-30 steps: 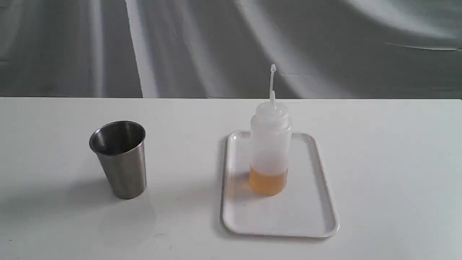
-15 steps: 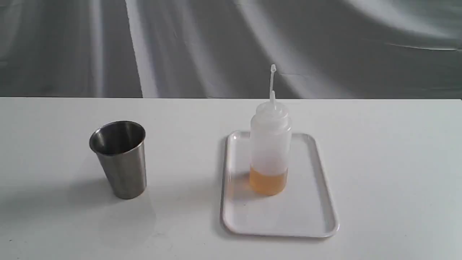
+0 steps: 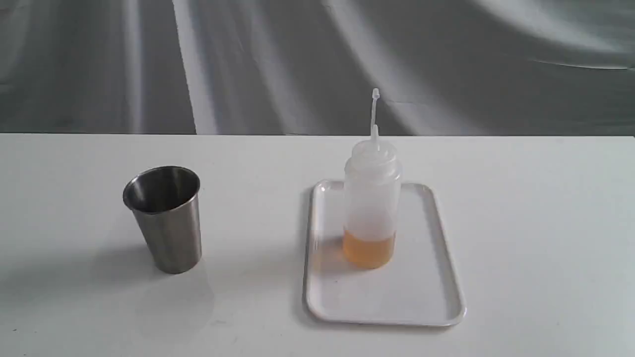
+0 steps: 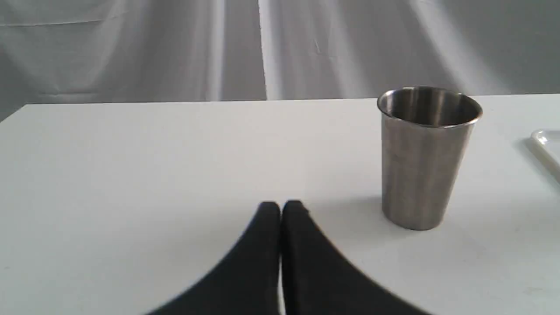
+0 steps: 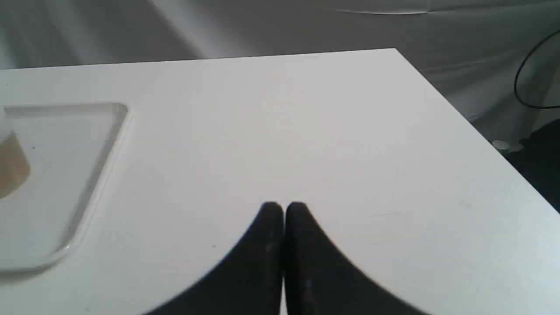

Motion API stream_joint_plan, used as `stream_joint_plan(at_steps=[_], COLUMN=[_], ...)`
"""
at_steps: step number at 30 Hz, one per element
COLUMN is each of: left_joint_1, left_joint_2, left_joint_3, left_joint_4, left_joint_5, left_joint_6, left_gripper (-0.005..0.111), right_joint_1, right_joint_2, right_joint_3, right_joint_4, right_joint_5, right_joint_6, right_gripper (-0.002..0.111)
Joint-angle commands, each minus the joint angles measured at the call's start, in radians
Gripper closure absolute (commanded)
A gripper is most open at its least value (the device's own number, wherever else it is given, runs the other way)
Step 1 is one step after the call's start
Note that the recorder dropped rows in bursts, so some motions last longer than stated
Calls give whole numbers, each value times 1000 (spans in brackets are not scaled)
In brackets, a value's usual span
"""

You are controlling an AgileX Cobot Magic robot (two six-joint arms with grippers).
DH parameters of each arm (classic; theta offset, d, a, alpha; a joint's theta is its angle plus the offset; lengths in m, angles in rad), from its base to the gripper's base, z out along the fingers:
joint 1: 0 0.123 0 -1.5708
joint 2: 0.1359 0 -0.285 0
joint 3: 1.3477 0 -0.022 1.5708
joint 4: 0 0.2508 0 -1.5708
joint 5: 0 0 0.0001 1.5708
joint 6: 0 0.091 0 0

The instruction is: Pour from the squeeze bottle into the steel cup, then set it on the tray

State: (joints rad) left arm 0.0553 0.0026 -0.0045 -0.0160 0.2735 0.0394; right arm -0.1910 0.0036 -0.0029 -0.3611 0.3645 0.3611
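Translucent whitish plastic squeeze bottle (image 3: 371, 208), amber liquid low, is stood upright mid-way on flat white rimmed tray (image 3: 387, 297). Judged light, squashy, slick: best gripped mid-body, gently. Seen closed, empty: left gripper (image 4: 281, 208), right gripper (image 5: 284, 208).

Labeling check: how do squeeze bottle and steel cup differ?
The squeeze bottle is translucent plastic with amber liquid; the steel cup is opaque metal. The squeeze bottle is taller, nozzle-tipped; the steel cup open-rimmed. The squeeze bottle stands on the tray, the steel cup on the table. Both upright.
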Motion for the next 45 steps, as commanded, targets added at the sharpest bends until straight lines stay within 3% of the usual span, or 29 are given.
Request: stream_joint_plan(at_steps=[1, 11, 19, 45], left_joint_1=[-8, -8, -8, -8], left_joint_2=[-3, -3, -3, -3], left_joint_3=[4, 4, 4, 4], left_joint_4=[-1, -1, -1, -1], left_joint_5=[-8, -8, -8, -8], left_joint_6=[-3, -5, -5, -5], left_gripper=[107, 107, 107, 107], right_joint_1=[-8, -8, -8, -8], right_joint_2=[-4, -4, -4, -4], right_joint_3=[3, 3, 3, 3], right_joint_4=[5, 16, 222, 222], right_joint_5=[-5, -1, -15, -15], right_joint_6=[-6, -7, -264, -264], right_gripper=[108, 108, 108, 108])
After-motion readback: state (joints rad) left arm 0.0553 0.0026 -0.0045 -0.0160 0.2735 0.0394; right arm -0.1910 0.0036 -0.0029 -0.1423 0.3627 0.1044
